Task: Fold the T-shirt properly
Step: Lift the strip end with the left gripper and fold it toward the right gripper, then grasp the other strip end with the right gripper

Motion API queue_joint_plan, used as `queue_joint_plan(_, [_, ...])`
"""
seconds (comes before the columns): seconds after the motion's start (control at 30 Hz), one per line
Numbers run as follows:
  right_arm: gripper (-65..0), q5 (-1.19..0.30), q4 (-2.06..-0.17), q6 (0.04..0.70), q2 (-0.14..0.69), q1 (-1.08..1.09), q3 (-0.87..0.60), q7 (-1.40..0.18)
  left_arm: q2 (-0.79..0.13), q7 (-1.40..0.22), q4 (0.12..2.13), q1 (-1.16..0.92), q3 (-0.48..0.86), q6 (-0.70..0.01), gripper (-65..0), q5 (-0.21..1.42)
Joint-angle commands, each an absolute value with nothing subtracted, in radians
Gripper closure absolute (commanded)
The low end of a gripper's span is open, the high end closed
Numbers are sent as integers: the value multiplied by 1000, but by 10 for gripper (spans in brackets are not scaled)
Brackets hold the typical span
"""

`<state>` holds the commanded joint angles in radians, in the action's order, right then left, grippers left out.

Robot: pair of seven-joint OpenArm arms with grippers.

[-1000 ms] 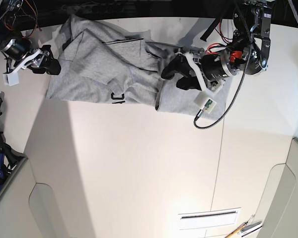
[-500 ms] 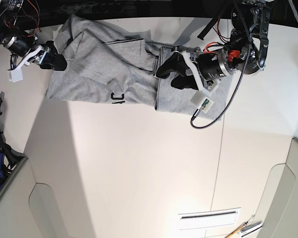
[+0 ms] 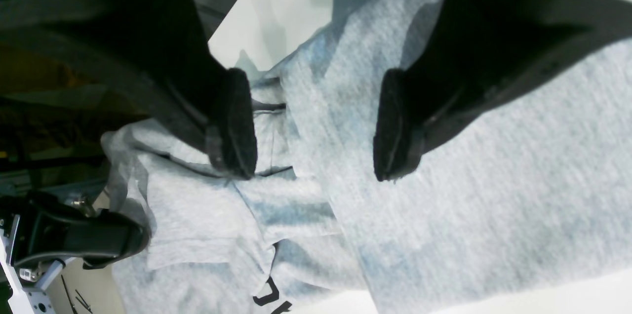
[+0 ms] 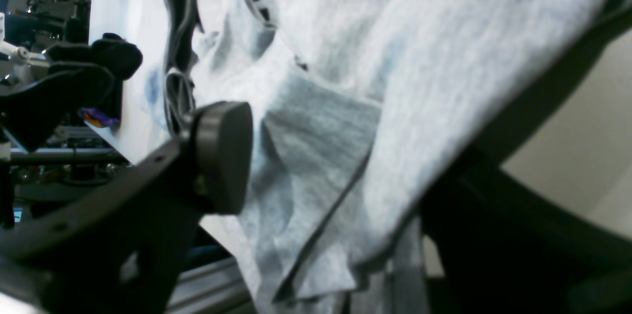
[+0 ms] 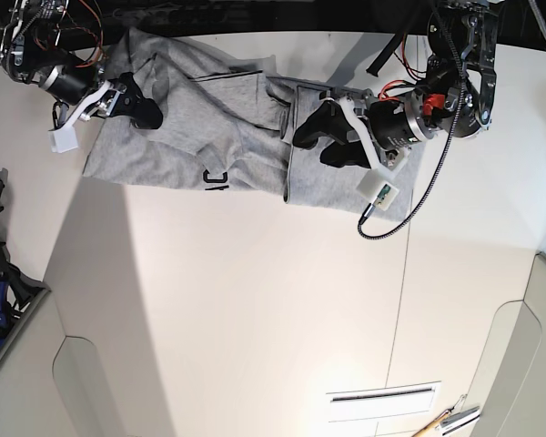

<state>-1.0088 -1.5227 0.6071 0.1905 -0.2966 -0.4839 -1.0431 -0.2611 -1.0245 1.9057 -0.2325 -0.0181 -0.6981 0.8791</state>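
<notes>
- The T-shirt [image 5: 196,137] lies rumpled along the table's [image 5: 255,300] far edge, towards twelve o'clock in the base view, with a folded-over panel on its three o'clock side and a scrap of black lettering [image 5: 216,178] showing at its near hem.
- The left gripper [image 5: 317,137] hangs over that folded panel; in its wrist view the fingers [image 3: 232,124] stand wide apart above grey cloth, holding nothing.
- The right gripper [image 5: 138,105] is at the shirt's ten o'clock corner. Its wrist view shows one round pad [image 4: 222,156] clear of the fabric and cloth draped across the opposite finger, so the fingers look spread; whether that cloth is merely resting there cannot be told for certain.
- Judged from the creases and overlapping layers, the fold is at an early stage and the garment is not yet flat.
- Risk: the left gripper could pinch several layers at once, since the panel overlaps the body beneath it, and any lift would then drag the whole bundle.
- Risk: the shirt sits right against the far edge, so a pull towards twelve o'clock could slide it off.
- Risk: the trailing cable [image 5: 409,205] near the left arm lies at the cloth's four o'clock side and could catch the hem during a sweep.
</notes>
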Motion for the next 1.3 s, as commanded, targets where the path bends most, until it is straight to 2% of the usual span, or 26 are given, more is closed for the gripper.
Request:
queue_joint_plan(0.03, [-285, -1001, -1523, 607, 191, -297, -484, -1040, -261, -1024, 1906, -232, -18, -698, -405, 879])
queue_joint_plan(0.13, [0, -983, -1523, 607, 192, -294, -484, -1036, -261, -1024, 1912, -221, -10, -698, -404, 879])
queue_joint_plan(0.33, [0, -977, -1523, 607, 221, -289, -508, -1023, -262, -1025, 2044, -217, 82, -698, -404, 879])
queue_joint_plan(0.47, [0, -976, -1524, 607, 245, -288, -577, -1005, -264, -1029, 2049, -237, 135, -698, -404, 879])
queue_joint_plan(0.7, [0, -980, -1524, 607, 337, -289, -683, -994, -263, -1036, 2048, -274, 224, -698, -404, 878])
queue_joint_plan(0.87, [0, -994, -1524, 606, 391, -275, -728, -995, -263, -1036, 2044, -327, 229, -698, -404, 871])
queue_joint_plan(1.17, [0, -1014, -1529, 606, 420, -183, -738, -1007, -260, -1021, 1867, -351, 229, -698, -404, 893])
queue_joint_plan(1.3, [0, -1014, -1564, 606, 418, -155, -738, -1014, -227, -1021, 1836, -352, 229, -698, -404, 902])
